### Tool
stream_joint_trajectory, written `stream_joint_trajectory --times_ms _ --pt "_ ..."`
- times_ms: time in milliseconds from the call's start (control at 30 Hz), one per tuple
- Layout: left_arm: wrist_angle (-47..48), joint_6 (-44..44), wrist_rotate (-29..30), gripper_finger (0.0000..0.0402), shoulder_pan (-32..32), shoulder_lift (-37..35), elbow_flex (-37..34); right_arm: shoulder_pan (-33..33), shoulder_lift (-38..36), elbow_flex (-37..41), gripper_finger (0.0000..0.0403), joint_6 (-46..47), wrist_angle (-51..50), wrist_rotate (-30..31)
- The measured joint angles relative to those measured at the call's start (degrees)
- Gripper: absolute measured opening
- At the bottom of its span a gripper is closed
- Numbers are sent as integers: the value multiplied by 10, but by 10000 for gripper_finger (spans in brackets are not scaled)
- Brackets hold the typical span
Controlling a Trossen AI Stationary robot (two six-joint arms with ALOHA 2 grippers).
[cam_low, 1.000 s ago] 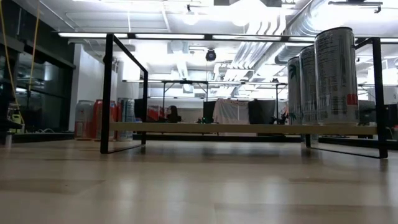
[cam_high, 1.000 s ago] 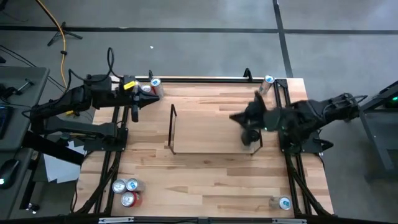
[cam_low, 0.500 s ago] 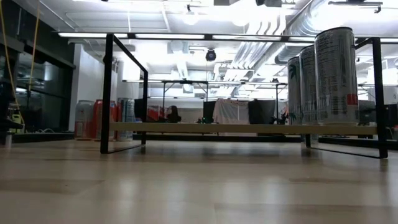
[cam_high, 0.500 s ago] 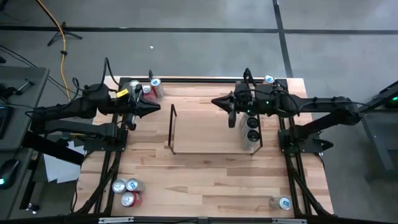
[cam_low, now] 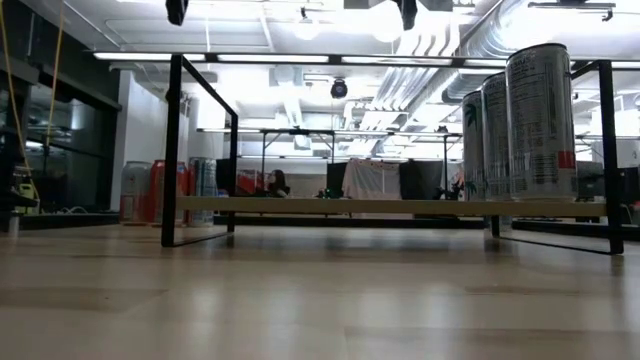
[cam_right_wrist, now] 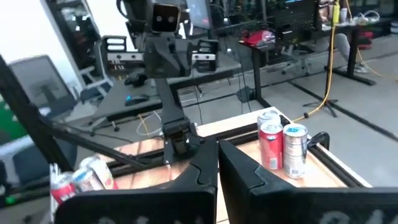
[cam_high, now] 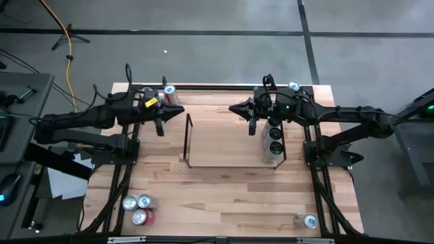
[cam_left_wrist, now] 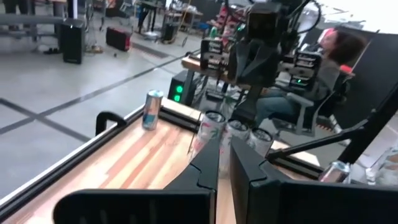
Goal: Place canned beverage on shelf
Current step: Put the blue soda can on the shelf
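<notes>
The black rod shelf (cam_high: 230,166) stands across the middle of the table and also shows in the low view (cam_low: 390,205). Three tall silver cans (cam_high: 274,139) stand upright at its right end, side by side in the low view (cam_low: 535,120). My right gripper (cam_high: 237,110) hovers shut and empty above the table, beyond the shelf's far right part; its wrist view (cam_right_wrist: 217,163) looks toward my left arm. My left gripper (cam_high: 166,118) hovers shut and empty just left of the shelf's left end frame, as its wrist view shows (cam_left_wrist: 224,155). Only the fingertips of both show in the low view.
Red and silver cans (cam_high: 163,95) stand at the far left corner and also show in the right wrist view (cam_right_wrist: 283,146). Three cans (cam_high: 137,207) stand at the near left. Single cans stand at the far right corner (cam_high: 293,87) and near right (cam_high: 308,220). A person (cam_left_wrist: 336,50) sits beyond the table's right side.
My right gripper has drawn back from the cans at the shelf's right end, going toward the table's far edge and left. My left gripper has gone toward the table's right, up to the shelf's left end. The three cans on the shelf have stayed put.
</notes>
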State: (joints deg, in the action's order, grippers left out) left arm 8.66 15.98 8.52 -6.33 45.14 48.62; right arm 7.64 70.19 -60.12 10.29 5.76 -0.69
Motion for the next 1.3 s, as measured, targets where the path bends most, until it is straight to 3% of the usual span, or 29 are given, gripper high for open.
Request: stream_joint_trajectory --times_ms 133,233,500,667,833,1167,1300 --pt "1 0 7 7 0 25 0 14 3 0 11 5 -2 -5" --pt "1 -3 41 28 -1 45 4 23 4 0 44 17 -2 -4" --pt "114 -32 88 144 -73 68 93 46 15 0 185 62 -3 50" --pt "169 -73 88 209 -129 80 166 51 16 0 237 68 -3 51" --pt "205 -87 87 239 -172 95 197 48 16 0 249 95 -3 50" --pt "264 -111 93 241 -184 86 198 26 16 0 250 124 -3 50" --pt "293 -39 183 241 -187 88 198 25 18 0 250 124 -3 50"
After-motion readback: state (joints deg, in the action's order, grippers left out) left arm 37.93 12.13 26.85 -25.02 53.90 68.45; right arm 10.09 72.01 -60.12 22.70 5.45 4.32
